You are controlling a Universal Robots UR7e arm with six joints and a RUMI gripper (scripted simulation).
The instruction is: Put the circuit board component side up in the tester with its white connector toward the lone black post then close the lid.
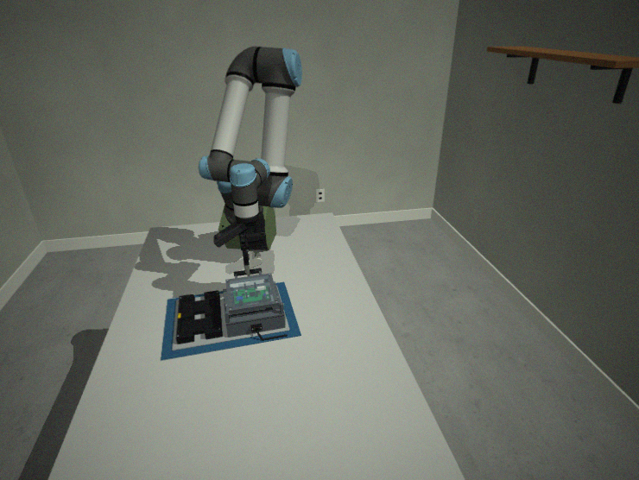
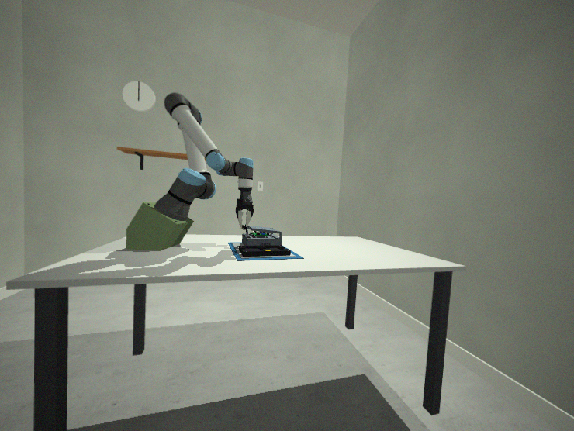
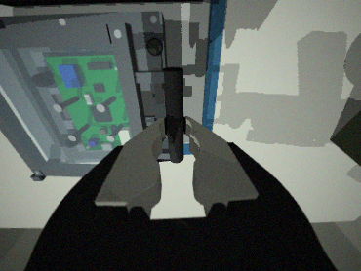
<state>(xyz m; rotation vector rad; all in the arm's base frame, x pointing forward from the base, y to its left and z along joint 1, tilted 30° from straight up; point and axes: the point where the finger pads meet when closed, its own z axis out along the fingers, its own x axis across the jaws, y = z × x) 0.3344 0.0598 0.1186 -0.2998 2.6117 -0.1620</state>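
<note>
Jaws of the gripper [image 3: 175,137] clamp the dark cylindrical lid handle [image 3: 173,109]. Green circuit board [image 3: 90,99] lies in the grey tester [image 1: 253,304], partly screened by the lid frame [image 3: 129,73]; latch apparently hidden.

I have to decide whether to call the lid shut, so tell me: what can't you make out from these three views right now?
- Latch: in the exterior view the lid looks nearly down, but too small to show whether it has latched.
- Pins through the holes: in the wrist view the lid frame covers the circuit board edges.
- White connector and lone post: too small in the top view.
- Tray: cut out of the wrist view.
- Handle contact: the gripper fingers hide it.
</note>
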